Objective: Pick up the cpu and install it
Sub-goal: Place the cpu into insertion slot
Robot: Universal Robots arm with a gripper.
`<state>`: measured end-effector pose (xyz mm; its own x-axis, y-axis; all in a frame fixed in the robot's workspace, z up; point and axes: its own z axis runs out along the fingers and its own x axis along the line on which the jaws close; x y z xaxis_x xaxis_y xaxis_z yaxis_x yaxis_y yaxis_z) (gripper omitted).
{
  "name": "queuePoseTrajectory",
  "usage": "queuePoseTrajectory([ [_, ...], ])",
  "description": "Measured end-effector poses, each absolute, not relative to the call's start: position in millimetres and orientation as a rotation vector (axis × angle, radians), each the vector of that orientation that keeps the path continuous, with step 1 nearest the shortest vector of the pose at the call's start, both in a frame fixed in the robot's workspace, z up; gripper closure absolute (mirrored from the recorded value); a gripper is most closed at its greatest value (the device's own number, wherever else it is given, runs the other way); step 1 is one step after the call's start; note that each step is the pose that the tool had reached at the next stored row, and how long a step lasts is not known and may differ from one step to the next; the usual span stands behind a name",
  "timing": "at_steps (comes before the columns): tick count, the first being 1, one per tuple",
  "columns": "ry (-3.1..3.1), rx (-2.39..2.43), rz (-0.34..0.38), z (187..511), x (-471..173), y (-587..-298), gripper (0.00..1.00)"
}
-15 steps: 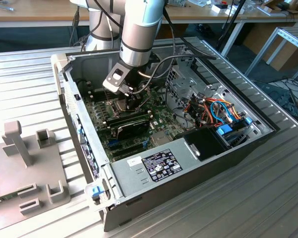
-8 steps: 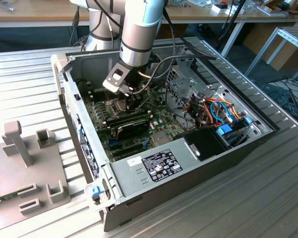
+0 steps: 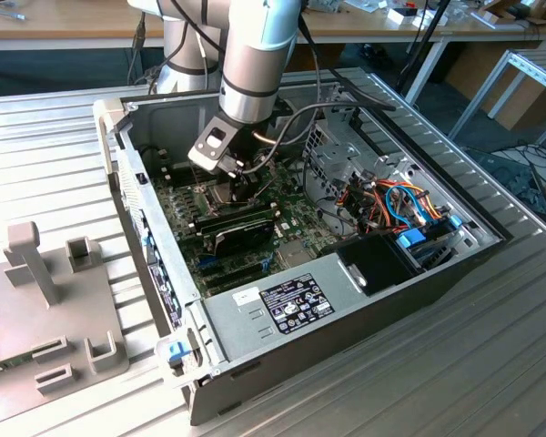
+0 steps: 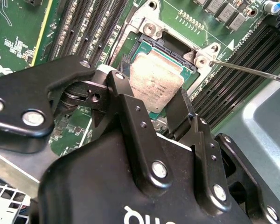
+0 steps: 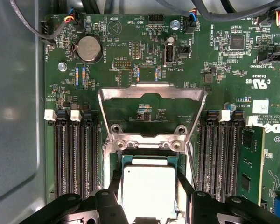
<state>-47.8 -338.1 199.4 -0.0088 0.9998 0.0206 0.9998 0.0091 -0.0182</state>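
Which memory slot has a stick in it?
The outermost slot of the bank away from the case wall: a green module stands in it; the other slots are bare black.

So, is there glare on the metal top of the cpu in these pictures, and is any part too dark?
In the first wrist view glare washes the cpu top almost white; in the second wrist view the same top looks dull grey with faint marks, little glare; in the exterior view the motherboard lies dim inside the case, under the arm, yet visible.
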Motion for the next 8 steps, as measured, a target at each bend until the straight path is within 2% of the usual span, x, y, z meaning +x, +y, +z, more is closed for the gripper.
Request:
queuePoseTrajectory([
  [8, -2.212, -2.192, -0.002, 199.0, -47.8, -338.1, 0.45],
])
